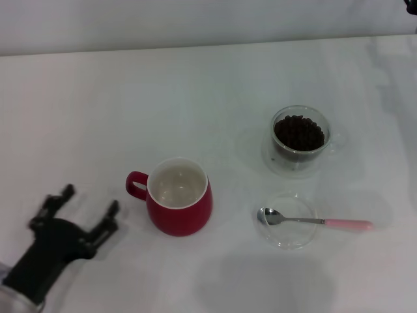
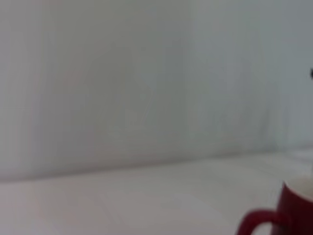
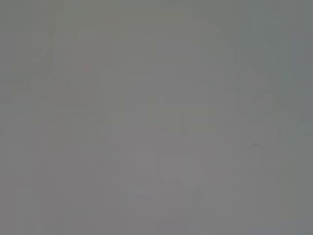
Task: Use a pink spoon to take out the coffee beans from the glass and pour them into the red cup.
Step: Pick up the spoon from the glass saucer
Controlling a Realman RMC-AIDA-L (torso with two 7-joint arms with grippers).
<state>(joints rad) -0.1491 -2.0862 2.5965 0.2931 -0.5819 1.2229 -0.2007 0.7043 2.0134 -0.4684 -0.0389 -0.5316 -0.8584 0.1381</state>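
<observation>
The red cup (image 1: 179, 205) stands at the middle of the white table, handle toward the left, its off-white inside empty. It also shows in the left wrist view (image 2: 288, 210). The glass (image 1: 300, 139) stands at the right, full of coffee beans (image 1: 299, 133). The pink spoon (image 1: 313, 221) lies across a flat clear glass dish (image 1: 285, 220) in front of the glass, bowl over the dish, pink handle pointing right. My left gripper (image 1: 88, 199) is open and empty, low at the front left, to the left of the red cup. My right gripper is out of view.
The white table (image 1: 215, 85) runs back to a pale wall. The right wrist view shows only plain grey. A dark bit of something shows at the top right corner of the head view (image 1: 412, 5).
</observation>
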